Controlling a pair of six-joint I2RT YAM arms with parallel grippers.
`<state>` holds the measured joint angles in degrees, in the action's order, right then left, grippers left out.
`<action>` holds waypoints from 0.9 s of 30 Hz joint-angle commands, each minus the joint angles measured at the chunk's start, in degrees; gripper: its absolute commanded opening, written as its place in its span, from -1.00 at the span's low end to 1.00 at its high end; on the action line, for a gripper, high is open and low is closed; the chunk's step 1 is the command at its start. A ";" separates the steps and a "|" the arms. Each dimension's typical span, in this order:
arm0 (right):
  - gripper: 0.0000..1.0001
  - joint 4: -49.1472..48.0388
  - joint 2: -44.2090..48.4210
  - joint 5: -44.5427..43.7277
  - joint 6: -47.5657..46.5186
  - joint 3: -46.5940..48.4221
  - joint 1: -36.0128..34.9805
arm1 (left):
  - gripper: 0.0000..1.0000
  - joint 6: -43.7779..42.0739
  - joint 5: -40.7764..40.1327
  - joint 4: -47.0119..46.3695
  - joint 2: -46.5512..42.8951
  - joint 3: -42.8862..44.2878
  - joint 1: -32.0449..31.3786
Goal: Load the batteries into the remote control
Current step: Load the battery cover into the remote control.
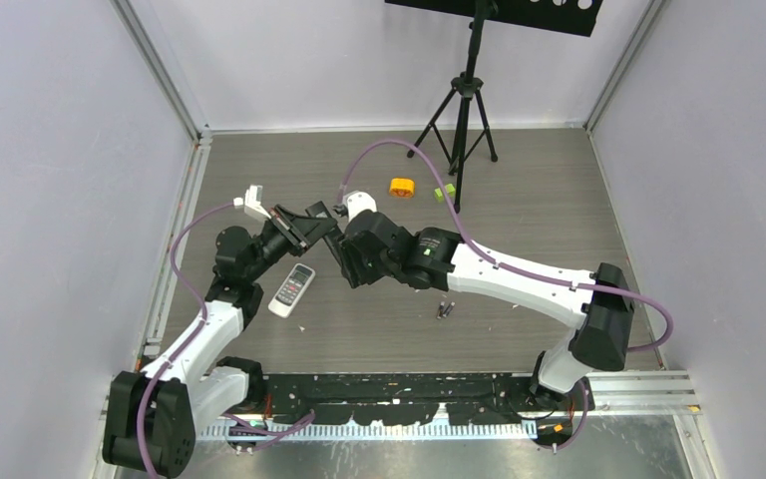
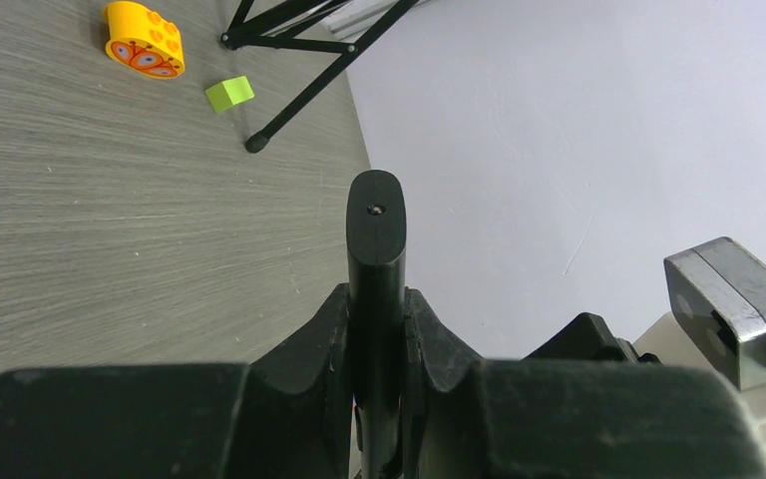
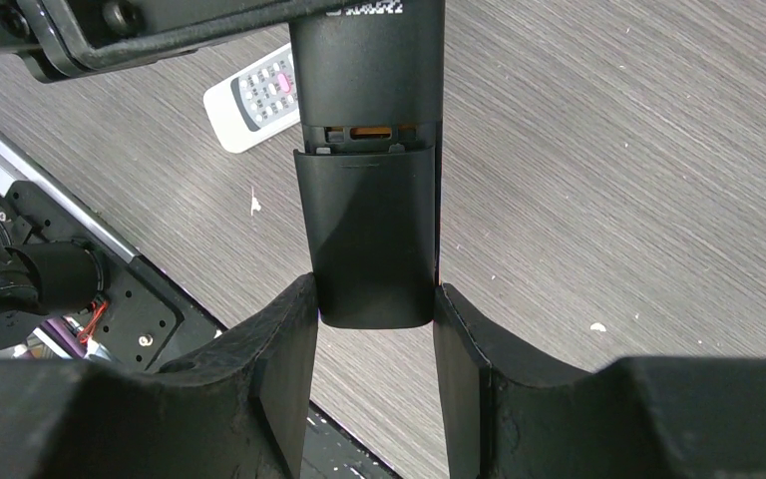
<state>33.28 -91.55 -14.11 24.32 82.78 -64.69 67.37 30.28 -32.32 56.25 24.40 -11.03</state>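
Black remote point(image 3: 364, 150) between left gripper point(image 2: 376, 319), right gripper point(image 3: 374, 299)

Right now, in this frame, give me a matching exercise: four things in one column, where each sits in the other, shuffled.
Things:
1. black remote
2. white remote
3. batteries
4. orange block

Places:
A. on the table near the tripod
B. off the table, between left gripper and right gripper
C. face up beside the left arm
D. loose on the table by the right arm

Pairs: 1-B, 2-C, 3-D, 4-A
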 commanded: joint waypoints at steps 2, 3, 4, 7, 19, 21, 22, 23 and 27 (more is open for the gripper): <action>-0.16 0.13 -1.35 -0.73 -0.05 3.34 -0.35 | -1.00 2.81 3.73 -2.67 -0.40 2.65 -0.15; -0.16 0.48 -1.73 -0.60 0.06 3.73 -0.35 | -1.00 2.93 3.99 -2.67 -0.41 2.74 -0.16; -0.16 1.19 -2.09 -0.31 0.45 4.43 -0.31 | -1.00 3.06 4.21 -2.64 -0.56 2.75 -0.14; -0.15 4.19 -3.76 1.30 2.08 7.44 0.21 | -1.00 3.41 5.11 -2.82 -0.96 2.91 -0.15; -0.12 8.40 -5.75 3.89 6.43 10.92 2.46 | -1.00 5.38 7.68 -4.38 -2.35 1.83 -0.20; -0.11 8.51 -6.24 4.25 6.65 11.44 2.54 | -1.00 6.02 7.89 -5.25 -2.22 1.63 -0.15; -0.12 8.48 -6.50 4.72 6.54 11.62 2.61 | -1.00 6.20 8.05 -5.54 -2.24 1.61 -0.18; -0.11 8.43 -6.72 5.35 6.38 11.78 2.63 | -1.00 6.33 8.31 -5.96 -2.20 1.49 -0.14; -0.08 8.98 -8.48 6.89 5.67 13.10 2.63 | -1.00 6.71 9.06 -6.65 -2.31 1.44 -0.22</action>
<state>45.06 -97.38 -8.73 29.71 92.99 -62.43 68.99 33.63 -32.42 56.12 24.40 -10.66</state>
